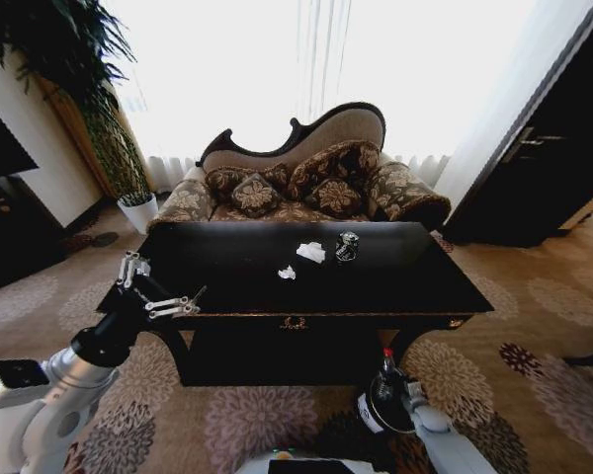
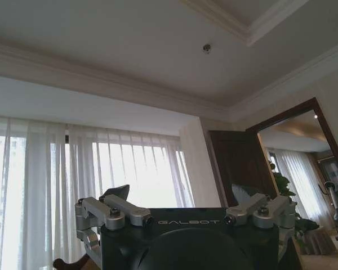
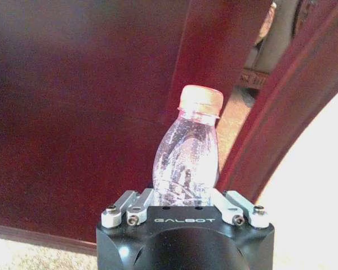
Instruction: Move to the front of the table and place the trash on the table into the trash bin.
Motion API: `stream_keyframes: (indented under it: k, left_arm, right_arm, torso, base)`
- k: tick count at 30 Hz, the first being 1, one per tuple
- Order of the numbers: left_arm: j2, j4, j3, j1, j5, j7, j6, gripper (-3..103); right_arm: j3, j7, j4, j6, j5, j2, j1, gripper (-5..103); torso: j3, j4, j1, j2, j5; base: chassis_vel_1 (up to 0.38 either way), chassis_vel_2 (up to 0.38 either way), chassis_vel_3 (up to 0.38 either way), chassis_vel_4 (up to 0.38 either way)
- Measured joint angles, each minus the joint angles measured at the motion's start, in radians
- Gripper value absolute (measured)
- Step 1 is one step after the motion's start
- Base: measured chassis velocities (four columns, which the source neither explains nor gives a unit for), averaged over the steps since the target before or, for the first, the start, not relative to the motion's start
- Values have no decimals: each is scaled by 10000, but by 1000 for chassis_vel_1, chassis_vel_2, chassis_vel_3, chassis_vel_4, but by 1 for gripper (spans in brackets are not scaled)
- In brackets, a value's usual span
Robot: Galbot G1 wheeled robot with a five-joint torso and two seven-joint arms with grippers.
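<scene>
Facing the bench, trash on top, a bottle in my right gripper.

The sofa [image 1: 306,173] stands behind the black bench [image 1: 227,286], which fills the middle of my head view, its front edge toward me. On its top, right of centre and toward the far side, sit a dark can [image 1: 347,246], a crumpled white paper wad [image 1: 311,253] just beside it, and a smaller white scrap [image 1: 287,273] a little nearer me. My left gripper [image 1: 150,286] is raised over the bench's near left corner, fingers spread wide with nothing in them. My right gripper [image 1: 387,387] hangs low in front of the bench by its right leg, closed around a clear plastic bottle [image 3: 187,160] with a red cap, held upright. I cannot make out the bin.
</scene>
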Motion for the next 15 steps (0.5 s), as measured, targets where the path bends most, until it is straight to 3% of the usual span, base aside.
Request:
stream_keyframes:
  k: [15]
  left_arm:
    - [18,-20,-32,23,3,12,-28,100]
  right_arm:
    - [81,17,-886,-226,542,86,187,27]
  torso:
    - [0,1,0,0,-1]
  base:
    - [0,0,0,0]
